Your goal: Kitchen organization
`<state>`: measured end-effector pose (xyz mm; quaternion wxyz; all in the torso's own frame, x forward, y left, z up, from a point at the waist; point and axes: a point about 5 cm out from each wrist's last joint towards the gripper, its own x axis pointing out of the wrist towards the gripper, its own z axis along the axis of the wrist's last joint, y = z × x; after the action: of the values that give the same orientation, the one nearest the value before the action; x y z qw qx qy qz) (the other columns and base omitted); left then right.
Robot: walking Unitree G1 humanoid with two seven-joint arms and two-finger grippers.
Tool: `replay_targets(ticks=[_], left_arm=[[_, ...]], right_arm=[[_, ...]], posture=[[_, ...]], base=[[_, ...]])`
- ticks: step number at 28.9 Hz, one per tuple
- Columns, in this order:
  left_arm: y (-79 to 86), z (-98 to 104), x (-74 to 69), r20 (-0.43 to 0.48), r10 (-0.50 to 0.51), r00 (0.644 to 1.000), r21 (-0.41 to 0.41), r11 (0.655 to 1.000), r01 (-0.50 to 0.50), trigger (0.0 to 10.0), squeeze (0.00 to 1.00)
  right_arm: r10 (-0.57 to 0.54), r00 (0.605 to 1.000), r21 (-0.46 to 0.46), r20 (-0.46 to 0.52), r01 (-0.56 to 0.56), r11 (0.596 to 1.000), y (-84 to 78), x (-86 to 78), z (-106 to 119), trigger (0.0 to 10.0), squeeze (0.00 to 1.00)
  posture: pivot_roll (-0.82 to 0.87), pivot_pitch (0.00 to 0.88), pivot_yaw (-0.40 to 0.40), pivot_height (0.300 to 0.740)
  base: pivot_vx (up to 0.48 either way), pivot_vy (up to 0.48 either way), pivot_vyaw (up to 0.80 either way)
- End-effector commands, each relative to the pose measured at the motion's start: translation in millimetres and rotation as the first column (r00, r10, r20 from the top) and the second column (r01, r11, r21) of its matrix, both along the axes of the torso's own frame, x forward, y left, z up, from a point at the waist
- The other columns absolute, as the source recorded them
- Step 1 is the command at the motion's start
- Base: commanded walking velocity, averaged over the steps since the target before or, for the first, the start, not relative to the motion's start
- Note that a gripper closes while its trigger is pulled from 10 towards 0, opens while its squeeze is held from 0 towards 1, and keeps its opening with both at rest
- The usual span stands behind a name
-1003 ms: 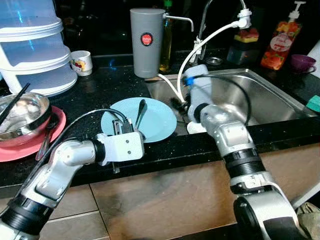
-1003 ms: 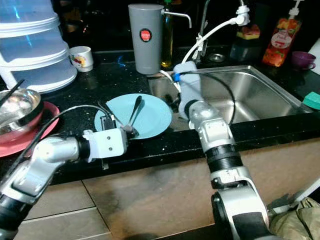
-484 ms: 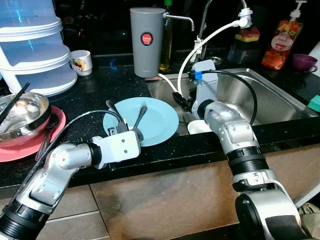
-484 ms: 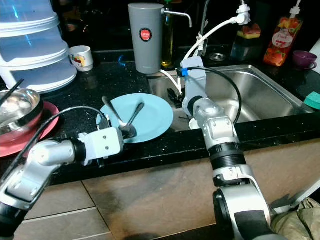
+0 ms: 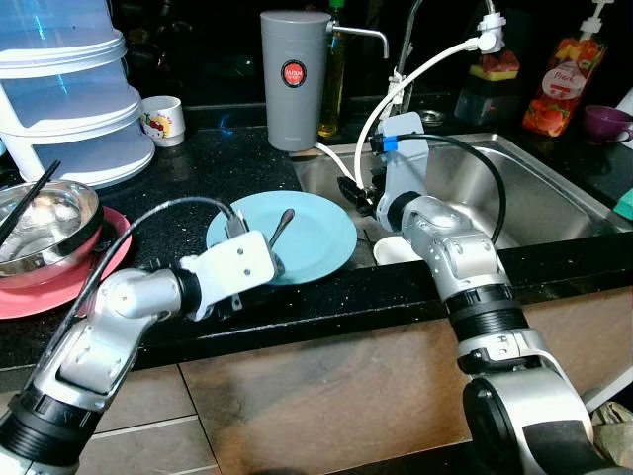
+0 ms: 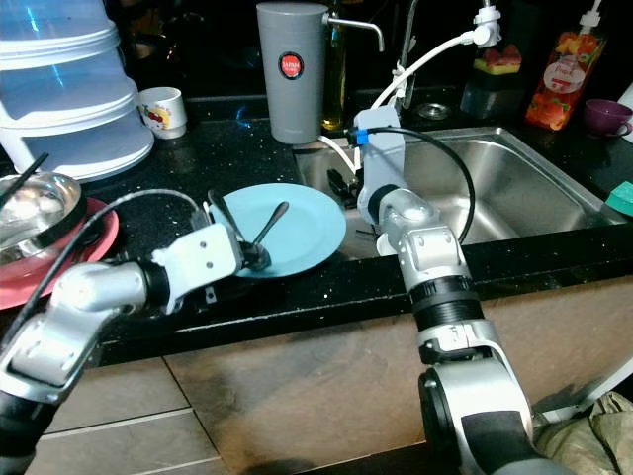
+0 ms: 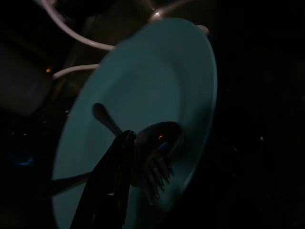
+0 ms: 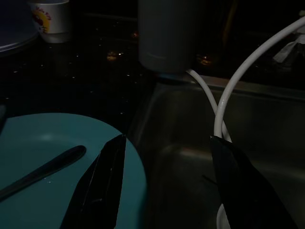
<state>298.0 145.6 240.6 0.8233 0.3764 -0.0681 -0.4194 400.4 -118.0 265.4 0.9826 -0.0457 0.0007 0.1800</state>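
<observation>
My left hand (image 6: 237, 249) sits at the near rim of the light blue plate (image 5: 316, 233) on the black desk (image 5: 198, 168), its fingers open at the spoon (image 7: 159, 140) and fork (image 7: 155, 174) lying there. My right hand (image 8: 164, 183) hovers with fingers spread over the sink (image 5: 534, 188) edge beside the plate. I judge a lift could drag the plate off the desk's front edge, or drop the cutlery.

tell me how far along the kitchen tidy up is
Early. Nothing looks cleared yet. In hand: the left claw is at the spoon and fork on the blue plate, and the right claw hangs open between plate and sink. Left: the steel bowl on the red plate, and the mug.
</observation>
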Motion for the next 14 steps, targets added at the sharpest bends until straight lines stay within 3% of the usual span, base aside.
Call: replay_targets(ticks=[1,3,4,6,8,11,14], left_arm=[[3.6,13,-2.4,0.028,0.011,1.000,-0.016,1.000,-0.010,10.0,0.00],[8.5,23,-5.0,0.031,0.031,0.999,-0.043,0.999,-0.029,10.0,0.00],[18.6,37,-12.5,0.011,0.052,0.999,-0.095,0.994,-0.051,10.0,0.00],[31.2,41,-20.1,-0.031,0.077,0.997,-0.130,0.988,-0.081,10.0,0.00],[33.3,41,-21.8,-0.041,0.080,0.996,-0.135,0.987,-0.085,10.0,0.00],[32.6,29,-25.8,-0.066,0.088,0.994,-0.108,0.990,-0.094,10.0,0.00],[21.5,9,-25.8,-0.091,0.077,0.993,-0.070,0.994,-0.083,10.0,0.00]], right_arm=[[0.018,1.000,0.006,0.007,-0.018,1.000,4.4,0.2,2,10.0,0.00],[0.028,1.000,0.005,0.007,-0.028,1.000,6.2,-0.1,3,10.0,0.00],[0.045,0.999,-0.002,0.005,-0.045,0.999,9.2,-0.9,2,10.0,0.00],[0.064,0.998,-0.008,-0.003,-0.064,0.998,12.7,-2.0,-1,10.0,0.00],[0.068,0.998,-0.009,-0.004,-0.068,0.998,13.5,-2.2,-2,10.0,0.00],[0.082,0.997,-0.011,-0.011,-0.083,0.997,18.1,-2.4,-5,10.0,0.00],[0.090,0.996,-0.012,-0.014,-0.090,0.996,21.9,-1.8,-6,10.0,0.00]], posture=[[0.06,0.059,-0.029,0.740],[0.06,0.059,-0.029,0.740],[0.06,0.053,-0.036,0.740],[0.07,0.051,-0.042,0.740],[0.07,0.051,-0.042,0.740],[0.08,0.050,-0.051,0.740],[0.08,0.051,-0.051,0.740]], base=[[0.000,0.000,0.00],[0.000,0.000,0.00],[0.000,0.000,0.00],[0.000,0.000,0.00],[0.000,0.000,0.00],[0.000,0.000,0.00],[0.000,0.000,0.00]])
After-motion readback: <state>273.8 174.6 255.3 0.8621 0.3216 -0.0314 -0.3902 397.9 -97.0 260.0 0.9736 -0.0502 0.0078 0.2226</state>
